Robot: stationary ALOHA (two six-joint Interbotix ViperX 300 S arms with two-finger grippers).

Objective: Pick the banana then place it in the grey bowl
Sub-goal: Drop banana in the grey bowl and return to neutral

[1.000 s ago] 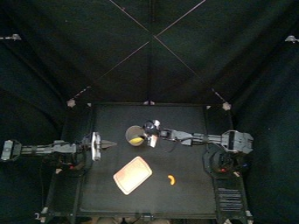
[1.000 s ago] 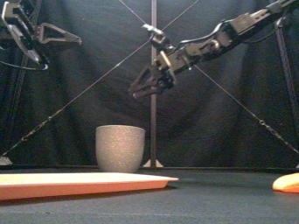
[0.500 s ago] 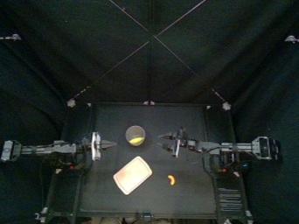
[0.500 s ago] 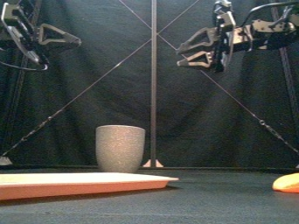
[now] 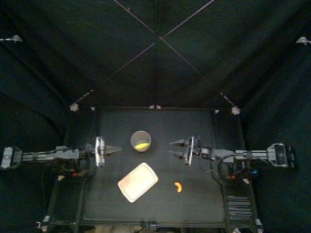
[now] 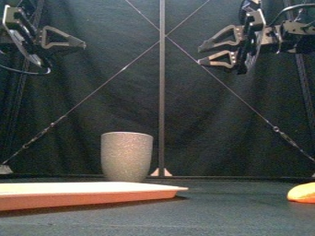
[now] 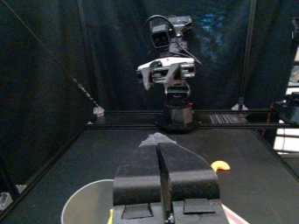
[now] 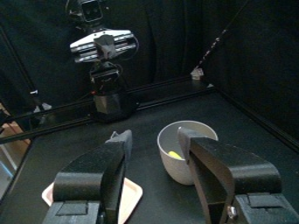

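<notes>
The tall grey speckled cup (image 5: pixel 141 140) stands at the table's middle back, and the yellow banana (image 5: pixel 144 145) lies inside it. The right wrist view looks down into the cup (image 8: pixel 187 150) at the banana (image 8: pixel 176 155). My right gripper (image 5: pixel 180 146) hangs high and to the right of the cup, open and empty (image 6: pixel 204 51), its jaws wide apart (image 8: pixel 155 138). My left gripper (image 5: pixel 108 151) rests left of the cup, raised (image 6: pixel 74 39), its jaws shut on nothing (image 7: pixel 163 144). The cup's rim (image 7: pixel 84 199) shows beside them.
The flat pink tray (image 5: pixel 138 182) lies in front of the cup, toward the table's front (image 6: pixel 87 191). A small orange toy (image 5: pixel 180 187) lies to its right (image 6: pixel 301 192), also seen from the left wrist (image 7: pixel 221 164).
My right gripper has risen from above the cup, levelled out and drawn back to the right. The banana stays in the cup. The left arm has not moved.
</notes>
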